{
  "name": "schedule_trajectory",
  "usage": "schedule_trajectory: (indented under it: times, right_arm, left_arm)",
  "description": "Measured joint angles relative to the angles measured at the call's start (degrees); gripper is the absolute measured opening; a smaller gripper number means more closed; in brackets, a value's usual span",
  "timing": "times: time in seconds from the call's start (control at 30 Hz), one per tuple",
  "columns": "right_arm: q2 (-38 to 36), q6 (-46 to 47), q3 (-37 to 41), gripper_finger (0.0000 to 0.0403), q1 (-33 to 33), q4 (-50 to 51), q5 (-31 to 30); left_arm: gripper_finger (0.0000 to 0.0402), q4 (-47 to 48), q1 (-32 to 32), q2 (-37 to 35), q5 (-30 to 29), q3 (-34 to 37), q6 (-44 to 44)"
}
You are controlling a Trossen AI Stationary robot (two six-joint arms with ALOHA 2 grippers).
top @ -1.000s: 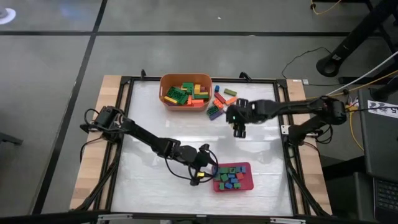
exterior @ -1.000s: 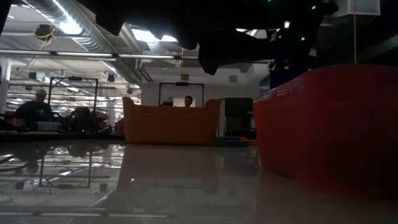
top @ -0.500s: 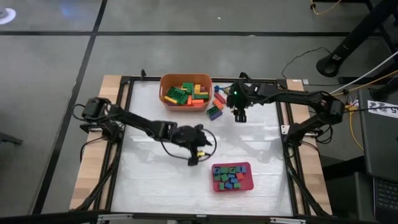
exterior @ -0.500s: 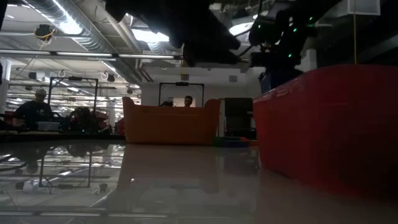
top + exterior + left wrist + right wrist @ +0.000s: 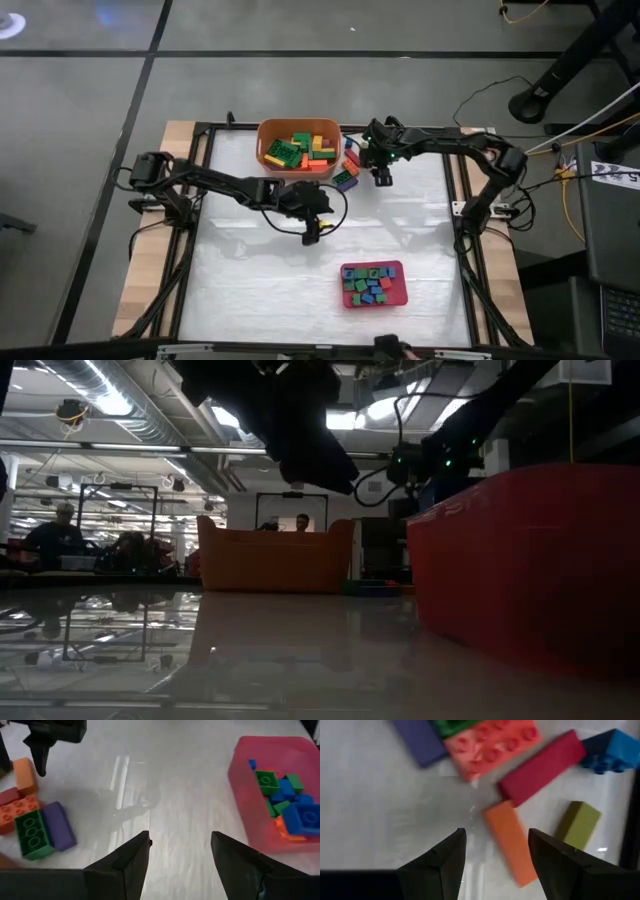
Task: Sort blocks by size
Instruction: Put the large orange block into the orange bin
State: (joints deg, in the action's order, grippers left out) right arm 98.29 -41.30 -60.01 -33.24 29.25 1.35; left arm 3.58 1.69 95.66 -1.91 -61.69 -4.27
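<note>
Loose blocks point(image 5: 350, 163) lie on the white table beside the orange tub point(image 5: 298, 148). My right gripper point(image 5: 496, 834) hangs open just above them, its fingers on either side of a long orange block point(image 5: 510, 842) without touching it. A long red block point(image 5: 542, 767), a blue one point(image 5: 615, 750) and an olive one point(image 5: 577, 825) lie close by. My left gripper point(image 5: 180, 840) is open with nothing in it, over bare table near the middle point(image 5: 312, 225). Small blocks point(image 5: 370, 285) fill the pink-red tray point(image 5: 400, 296).
The orange tub with several long blocks stands at the far edge, left of the loose pile. A green block point(image 5: 32, 832) and a purple block point(image 5: 60, 825) lie at the pile's near side. The tray sits near the front, right of centre. A black frame point(image 5: 455, 180) rims the table.
My left gripper has left the tray's left side and gone up and toward the far edge, to the middle of the table. My right gripper has swung from the table's middle toward the far edge, turned slightly and come down over the loose blocks.
</note>
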Motion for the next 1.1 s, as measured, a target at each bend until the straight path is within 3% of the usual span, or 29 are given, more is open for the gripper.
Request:
schedule_trajectory:
  times: [0.5, 0.6, 0.8, 1.1]
  right_arm:
    - [6.45, -2.58, -0.38, 0.0209, -3.24, -3.03, -0.20]
    - [6.60, -2.50, -0.36, 0.0182, -3.22, -1.85, 1.44]
    - [6.56, 2.12, -0.24, 0.0091, -3.23, -0.75, 3.71]
    - [0.04, 5.43, 0.16, 0.0091, -1.53, 5.15, 4.07]
  left_arm:
    - [0.0198, 1.92, -0.67, 0.02, 0.02, 0.00, 1.35]
    - [0.0198, 2.30, -0.74, 0.00, 0.02, 0.00, 1.35]
    - [0.0198, 5.36, -3.34, -2.94, 0.04, 0.00, 1.00]
    - [0.0198, 14.02, -11.72, -9.07, 0.02, 0.00, 1.82]
